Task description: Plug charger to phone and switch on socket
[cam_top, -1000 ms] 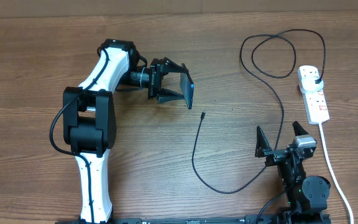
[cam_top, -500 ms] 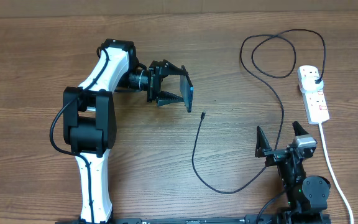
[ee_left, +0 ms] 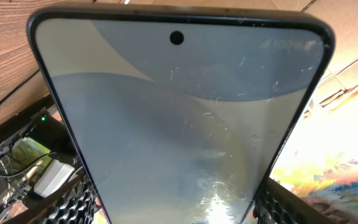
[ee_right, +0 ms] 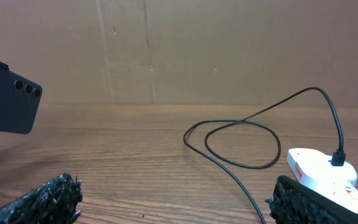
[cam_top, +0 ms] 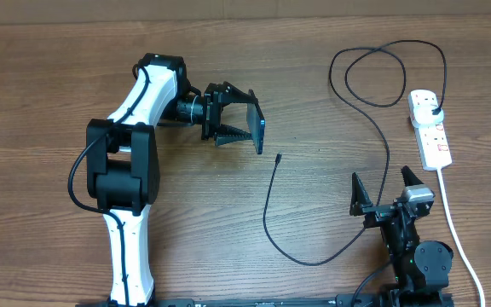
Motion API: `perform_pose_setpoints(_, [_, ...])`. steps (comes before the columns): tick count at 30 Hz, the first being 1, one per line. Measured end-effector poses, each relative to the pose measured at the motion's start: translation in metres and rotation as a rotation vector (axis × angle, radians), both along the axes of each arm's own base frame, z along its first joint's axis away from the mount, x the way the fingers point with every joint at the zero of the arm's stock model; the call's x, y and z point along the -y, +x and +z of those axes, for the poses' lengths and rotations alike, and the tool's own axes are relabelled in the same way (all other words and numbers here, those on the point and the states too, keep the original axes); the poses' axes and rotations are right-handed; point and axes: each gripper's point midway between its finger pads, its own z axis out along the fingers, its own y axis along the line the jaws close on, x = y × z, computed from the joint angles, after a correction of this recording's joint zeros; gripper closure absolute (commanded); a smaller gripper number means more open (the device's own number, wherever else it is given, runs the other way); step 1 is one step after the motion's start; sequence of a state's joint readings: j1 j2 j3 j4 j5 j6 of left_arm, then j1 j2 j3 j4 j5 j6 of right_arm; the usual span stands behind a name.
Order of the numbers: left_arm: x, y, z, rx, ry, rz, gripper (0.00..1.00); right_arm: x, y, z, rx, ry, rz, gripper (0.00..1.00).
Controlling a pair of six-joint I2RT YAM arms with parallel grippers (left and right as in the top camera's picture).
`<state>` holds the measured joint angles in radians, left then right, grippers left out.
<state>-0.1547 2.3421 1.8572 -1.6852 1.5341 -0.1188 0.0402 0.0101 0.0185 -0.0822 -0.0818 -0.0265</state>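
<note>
My left gripper (cam_top: 239, 114) is shut on the phone (cam_top: 257, 124), holding it on edge above the table's left middle. The lit screen (ee_left: 179, 118) fills the left wrist view, a padded finger (ee_left: 73, 205) on each long side. The charger cable (cam_top: 267, 213) lies loose, its connector tip (cam_top: 278, 158) on the wood just right of the phone. Its black plug (cam_top: 434, 107) sits in the white socket (cam_top: 429, 128) at the far right. My right gripper (cam_top: 384, 186) stands open and holds nothing near the front right. In its view are the phone's back (ee_right: 8, 102), the cable (ee_right: 241, 124) and the socket (ee_right: 319, 168).
The socket's thick white cord (cam_top: 454, 230) runs from the strip toward the front edge, right of my right arm. The charger cable forms a loop (cam_top: 382, 72) at the back right. A brown cardboard wall (ee_right: 179, 50) stands behind the table.
My left gripper with the phone shifted and turned slightly a second ago, and has held still since. The right arm has not moved.
</note>
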Motion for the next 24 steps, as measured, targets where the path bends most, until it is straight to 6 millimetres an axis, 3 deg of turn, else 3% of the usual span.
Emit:
perform_pose_setpoints(15, [-0.003, 0.002, 0.000, -0.013, 0.002, 0.008, 0.30, 0.000, 0.000, 0.000, -0.001, 0.000, 0.000, 0.00])
perform_pose_setpoints(24, [-0.017, 0.010, 0.000, -0.026, 0.004, 0.047, 0.30, 0.000, 0.000, 0.000, 0.000, 0.000, 0.000, 0.00])
